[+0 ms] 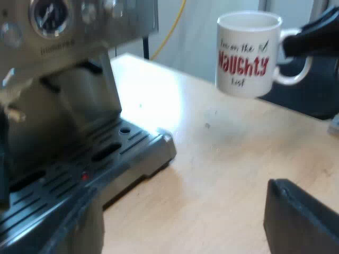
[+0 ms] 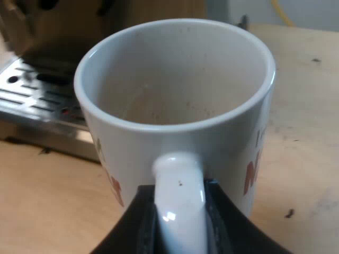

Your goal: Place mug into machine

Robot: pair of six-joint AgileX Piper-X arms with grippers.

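Observation:
A white mug (image 1: 248,53) with red "Naughty" lettering hangs upright above the wooden table (image 1: 222,174), apart from the espresso machine (image 1: 63,79). My right gripper (image 1: 310,38) is shut on the mug's handle (image 2: 179,206), its black fingers (image 2: 132,222) clamping both sides. The mug (image 2: 175,95) is empty inside. The machine's slotted drip tray (image 1: 106,153) lies beyond the mug, and nothing stands on it. My left gripper (image 1: 183,230) is open near the tray's front, with only table between its fingers (image 1: 302,222).
A round pressure gauge (image 1: 50,16) and knobs sit on the machine's steel front. The drip tray (image 2: 37,95) shows a small red mark among its slots. A yellow cable (image 1: 169,32) hangs behind the table. Bare tabletop separates mug and tray.

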